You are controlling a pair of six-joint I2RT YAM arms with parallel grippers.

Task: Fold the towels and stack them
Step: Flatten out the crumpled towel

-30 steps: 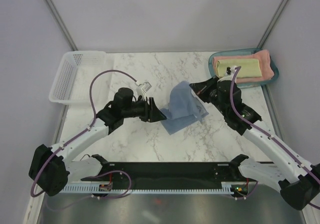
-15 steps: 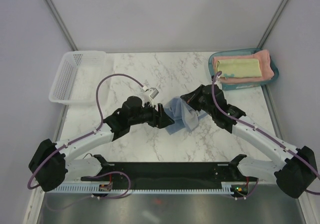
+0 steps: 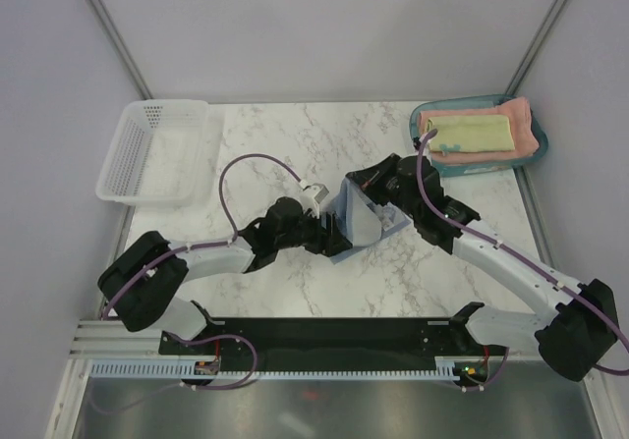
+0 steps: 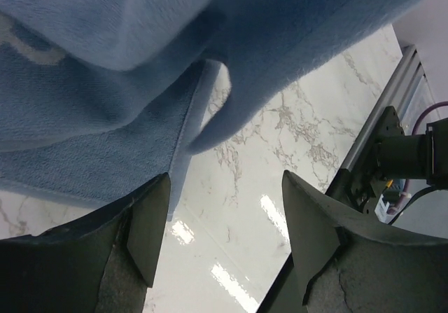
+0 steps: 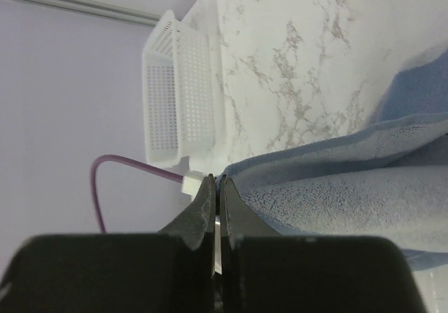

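Observation:
The grey-blue towel (image 3: 362, 218) lies mid-table, partly lifted. My right gripper (image 3: 356, 186) is shut on its edge and holds it up; the right wrist view shows the towel (image 5: 350, 180) pinched between the closed fingers (image 5: 217, 194). My left gripper (image 3: 337, 239) is open and empty at the towel's near-left side, low over the marble; the left wrist view shows the towel (image 4: 140, 61) draped just ahead of its spread fingers (image 4: 150, 222). The pale-yellow towel (image 3: 470, 133) lies folded on the salmon-pink towel (image 3: 526, 125) in the teal tray (image 3: 462, 168) at the back right.
A white mesh basket (image 3: 147, 149) stands at the back left, also seen in the right wrist view (image 5: 178, 96). Purple cables loop over both arms. A black rail (image 3: 324, 336) runs along the table's near edge.
My right gripper has carried the towel's edge leftward over the cloth. My left arm has stretched right and forward, its gripper now under the lifted towel's near-left side.

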